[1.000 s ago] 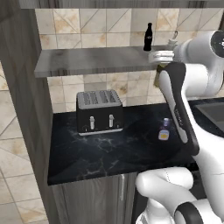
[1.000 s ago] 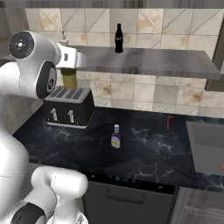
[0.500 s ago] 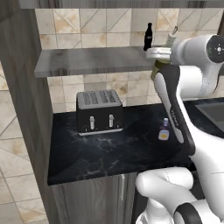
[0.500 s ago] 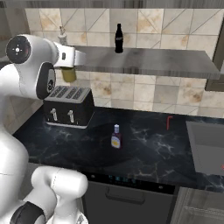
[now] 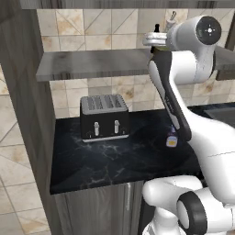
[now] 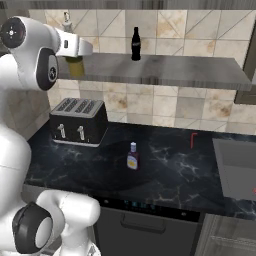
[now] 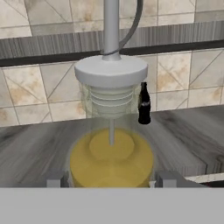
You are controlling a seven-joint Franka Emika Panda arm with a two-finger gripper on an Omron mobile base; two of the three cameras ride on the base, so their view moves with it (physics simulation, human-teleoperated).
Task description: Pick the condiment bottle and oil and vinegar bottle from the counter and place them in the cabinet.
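Observation:
My gripper (image 7: 111, 180) is shut on the oil and vinegar bottle (image 7: 111, 157), a golden bottle with a pale pour spout. In the right base view this bottle (image 6: 75, 66) is held upright at the front edge of the cabinet (image 6: 165, 71) shelf board, near its left end, with the gripper (image 6: 76, 49) around its body. Whether it rests on the board I cannot tell. In the left base view the gripper (image 5: 157, 42) is at shelf height. The condiment bottle (image 6: 132, 156) (image 5: 171, 140), short with a blue cap, stands on the dark counter well below.
A slim black bottle (image 6: 135, 44) (image 7: 144, 105) stands on the shelf to the right of the held bottle. A toaster (image 5: 103, 117) (image 6: 78, 122) sits on the counter under the shelf. A sink (image 6: 236, 167) lies at the right, and a dark wood side panel (image 5: 20, 105) closes the left.
The arm has carried the oil and vinegar bottle slightly up and closer to the shelf. The condiment bottle, black bottle and toaster have stayed put.

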